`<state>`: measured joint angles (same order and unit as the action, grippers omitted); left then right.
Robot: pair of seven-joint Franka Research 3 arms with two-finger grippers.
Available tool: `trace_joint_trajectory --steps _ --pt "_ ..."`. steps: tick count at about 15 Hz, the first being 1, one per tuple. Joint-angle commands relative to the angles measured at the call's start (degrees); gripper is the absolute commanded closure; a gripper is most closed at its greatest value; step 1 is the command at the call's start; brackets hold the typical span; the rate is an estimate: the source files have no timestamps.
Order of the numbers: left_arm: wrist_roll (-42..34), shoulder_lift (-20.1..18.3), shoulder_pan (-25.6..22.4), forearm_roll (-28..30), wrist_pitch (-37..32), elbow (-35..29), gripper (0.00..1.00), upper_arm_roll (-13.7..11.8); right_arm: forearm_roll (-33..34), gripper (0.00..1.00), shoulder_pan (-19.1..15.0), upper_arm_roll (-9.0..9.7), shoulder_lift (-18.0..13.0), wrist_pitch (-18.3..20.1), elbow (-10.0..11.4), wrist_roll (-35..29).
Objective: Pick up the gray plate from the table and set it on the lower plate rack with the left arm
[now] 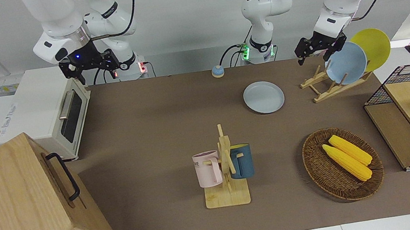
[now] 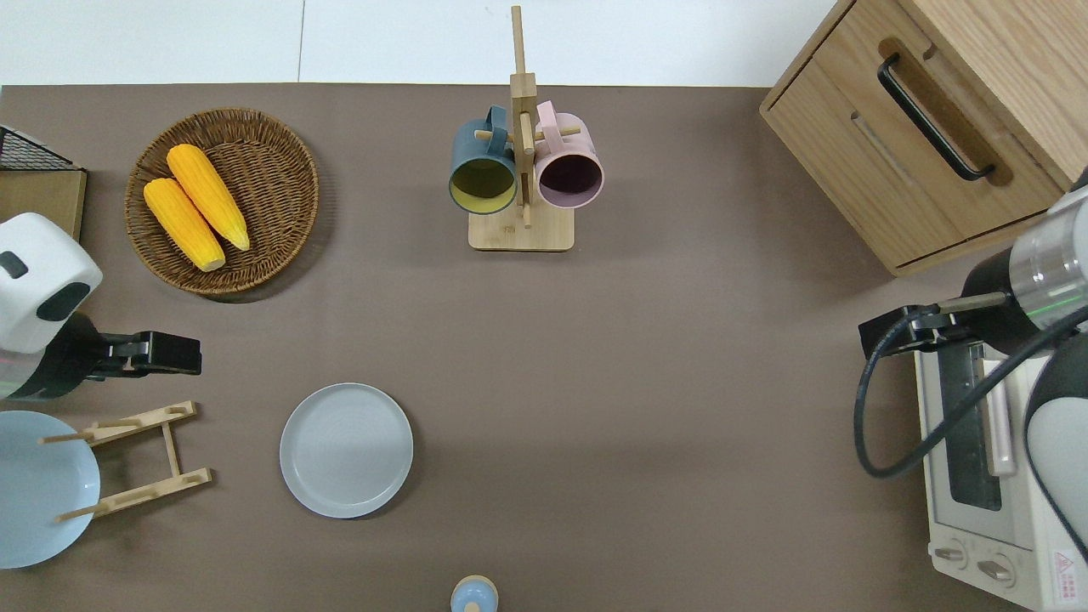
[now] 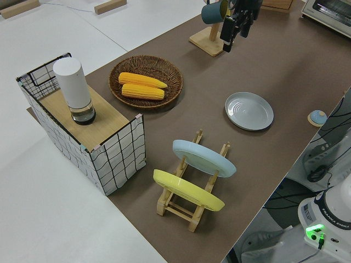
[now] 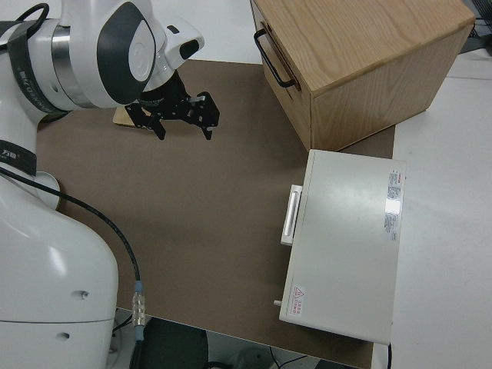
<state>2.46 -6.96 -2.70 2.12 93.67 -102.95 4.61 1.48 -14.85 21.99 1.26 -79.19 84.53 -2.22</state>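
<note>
You see the round pale bluish-gray plate point(image 2: 346, 450) lying flat on the brown matte tabletop point(image 2: 680, 382), untouched, beside the small light-wood plate rack point(image 2: 140, 459) on the side toward the right arm's end. That rack of two slanted rails with upright pegs already carries a light-blue plate point(image 1: 345, 63) and a yellow plate point(image 1: 372, 47) leaning in its slots, the yellow one closer to the left arm's end of the tabletop. Your left arm's black gripper point(image 2: 183, 354) hangs in the air over bare tabletop, between the rack and the round wicker basket point(image 2: 280, 157) that holds two yellow corn cobs point(image 2: 196, 206); its jaws stand apart and hold nothing. The right gripper point(image 1: 89, 65) is parked, and its jaws are spread wide open. Farther from the robots than the gray plate stands a wooden mug stand point(image 2: 521, 229) with a dark teal mug point(image 2: 482, 166) and a pink mug point(image 2: 569, 166) hung on it. A small blue-topped bell point(image 2: 473, 593) sits nearer to the robots than the plate.
</note>
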Motion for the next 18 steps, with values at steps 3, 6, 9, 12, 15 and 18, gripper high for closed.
trace_joint_trajectory --steps 3,6,9,12,15,18 --pt "-0.17 1.60 0.24 -0.45 -1.12 1.61 0.01 -0.04 0.37 0.017 -1.32 1.21 -0.12 0.62 -0.41 -0.68" --pt "-0.27 2.04 0.32 -0.45 -1.38 1.61 0.01 -0.04 0.37 0.017 -1.32 1.21 -0.20 0.62 -0.33 -0.68" --pt "-0.44 2.04 0.24 -0.45 -2.43 1.26 0.01 -0.04 0.37 0.017 -1.32 1.21 -0.12 0.62 -0.41 -0.68" --pt "-0.18 1.95 0.23 -0.45 -4.72 0.73 0.01 -0.04 0.37 0.017 -1.32 1.21 -0.12 0.62 -0.41 -0.68" --pt "-0.35 0.29 0.24 -0.36 -4.03 -2.94 0.01 -0.04 0.37 0.017 -1.32 1.21 -0.12 0.62 -0.41 -0.68" --pt "-0.44 -4.70 -0.12 0.95 2.54 -10.92 0.01 -0.22 0.37 0.017 -1.32 1.21 -0.20 0.62 -0.41 -0.68"
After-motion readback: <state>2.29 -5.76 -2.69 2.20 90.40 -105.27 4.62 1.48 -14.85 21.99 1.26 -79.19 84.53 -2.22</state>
